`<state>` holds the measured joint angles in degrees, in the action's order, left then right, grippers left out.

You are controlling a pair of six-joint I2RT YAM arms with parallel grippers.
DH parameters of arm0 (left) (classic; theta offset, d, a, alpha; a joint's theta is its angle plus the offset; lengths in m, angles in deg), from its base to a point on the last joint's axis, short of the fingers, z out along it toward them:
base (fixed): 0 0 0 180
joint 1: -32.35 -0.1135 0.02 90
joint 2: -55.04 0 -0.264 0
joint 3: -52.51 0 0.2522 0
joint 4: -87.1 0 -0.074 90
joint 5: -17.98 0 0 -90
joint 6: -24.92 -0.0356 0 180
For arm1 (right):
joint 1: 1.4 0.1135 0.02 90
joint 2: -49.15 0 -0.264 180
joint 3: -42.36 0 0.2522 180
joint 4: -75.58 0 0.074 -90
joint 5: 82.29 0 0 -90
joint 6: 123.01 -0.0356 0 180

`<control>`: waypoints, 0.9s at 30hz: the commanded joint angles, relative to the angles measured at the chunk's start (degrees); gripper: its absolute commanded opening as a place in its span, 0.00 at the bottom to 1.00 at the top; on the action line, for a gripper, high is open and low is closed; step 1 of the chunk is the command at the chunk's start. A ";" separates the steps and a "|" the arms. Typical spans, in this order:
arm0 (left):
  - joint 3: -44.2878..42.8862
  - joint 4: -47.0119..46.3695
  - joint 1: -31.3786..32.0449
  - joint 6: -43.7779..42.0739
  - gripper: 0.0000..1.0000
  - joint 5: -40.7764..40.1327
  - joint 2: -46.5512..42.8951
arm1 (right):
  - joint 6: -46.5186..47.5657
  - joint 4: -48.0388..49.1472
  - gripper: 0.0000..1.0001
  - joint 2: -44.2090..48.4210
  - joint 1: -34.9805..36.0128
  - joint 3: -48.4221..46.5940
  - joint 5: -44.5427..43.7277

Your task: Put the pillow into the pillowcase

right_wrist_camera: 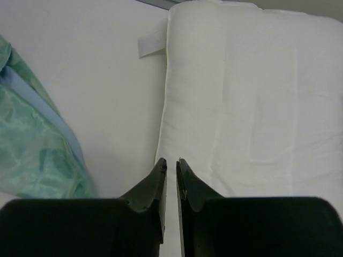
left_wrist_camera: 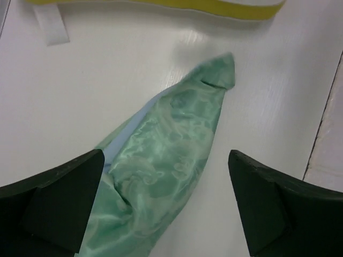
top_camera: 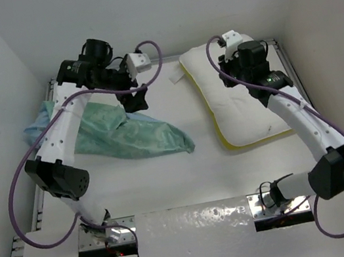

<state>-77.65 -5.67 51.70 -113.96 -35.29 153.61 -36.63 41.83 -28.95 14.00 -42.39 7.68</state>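
Left tool (left_wrist_camera: 166, 155) hangs wide open above the pillowcase (top_camera: 137, 138), its two dark fingers (left_wrist_camera: 59, 198) spread to either side of the cloth and holding nothing; they do not touch the fabric. Right tool (right_wrist_camera: 171, 163) is all but closed, with only a thin slit between its tapered fingers (right_wrist_camera: 153, 184) and nothing gripped in it. Its tips hover well above the long left edge of the pillow (top_camera: 237, 117). The pillowcase lies crumpled on the left half of the white worktop (top_camera: 189, 185), partly under the left arm. Its sea-green patterned face is up and narrows to a point toward the middle of the worktop, and a band of light blue (right_wrist_camera: 59, 118) shows along one side. The pillow lies flat on the right half, white and puffy, its length running from the far wall toward the arm bases. A yellow edge (top_camera: 228, 145) shows along its near and left underside. A small white tag (right_wrist_camera: 150, 45) sticks out from its far left corner onto the worktop. Pillow and pillowcase are apart, with bare worktop between them, and the pillow is wholly outside the case.
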 commanded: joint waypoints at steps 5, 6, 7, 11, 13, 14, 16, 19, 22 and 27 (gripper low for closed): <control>3.37 -20.29 -17.24 27.78 0.61 -8.32 1.44 | -5.96 0.39 0.43 -3.07 2.08 0.78 8.54; 3.37 -20.82 -18.55 28.14 0.74 -13.04 4.94 | -5.18 -1.00 0.60 -5.11 6.36 -0.81 8.30; 1.63 -19.87 -23.00 28.23 0.81 -18.05 7.41 | -4.04 -1.97 0.75 -7.48 9.01 -2.57 7.34; -5.32 -16.78 -35.51 31.05 1.00 -21.86 21.38 | -6.19 -3.48 0.99 -23.62 14.75 -11.79 12.32; -4.98 -18.10 -39.02 29.91 1.00 -25.47 22.89 | -7.54 -5.40 0.99 -28.66 15.01 -14.44 13.66; -4.89 -17.84 -39.82 28.07 1.00 -26.44 23.68 | -8.07 -6.63 0.99 -30.94 15.36 -16.36 12.09; -3.76 -16.44 -41.32 26.57 1.00 -27.06 26.15 | -8.16 -8.40 0.99 -35.61 15.45 -16.21 9.45; 2.28 -17.66 -42.29 23.32 1.00 -28.90 27.29 | -5.89 -8.75 0.99 -38.52 16.06 -13.32 10.84; 9.14 -24.50 -43.70 23.30 1.00 -31.62 27.38 | -5.17 -8.14 0.99 -39.75 17.91 -9.46 10.40; 13.82 -33.81 -43.70 24.27 0.90 -25.87 27.74 | -6.75 -5.94 0.51 -40.72 17.91 -7.15 11.90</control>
<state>-64.74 -30.52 7.68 -89.59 -64.93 183.68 -42.02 35.25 -69.50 31.46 -50.87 18.47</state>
